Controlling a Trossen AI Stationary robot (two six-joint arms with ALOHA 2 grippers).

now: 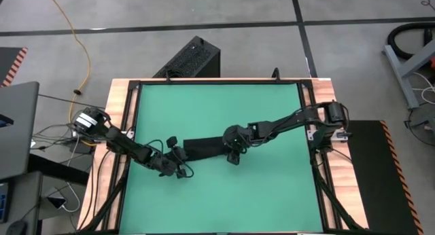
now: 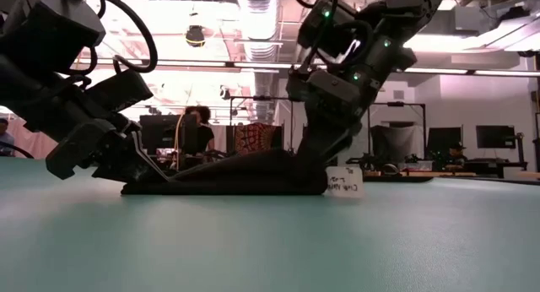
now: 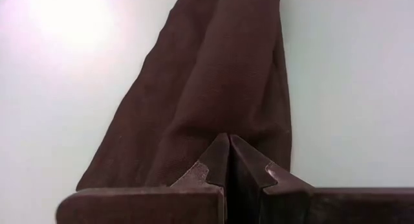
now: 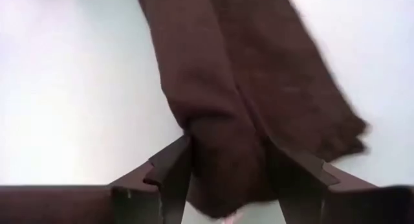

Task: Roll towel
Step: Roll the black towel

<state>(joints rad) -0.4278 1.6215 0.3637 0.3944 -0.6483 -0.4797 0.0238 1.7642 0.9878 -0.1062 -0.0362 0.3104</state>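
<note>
Where the towel (image 1: 205,148) lies folded into a long narrow strip across the middle of the green tabletop (image 1: 217,106), a gripper works at each end. The right gripper (image 4: 226,169) has its jaws parted around a thick bunch of cloth, letting go of it. The left gripper (image 3: 229,160) presses on the opposite end, jaws closed together, tips touching the fabric.
</note>
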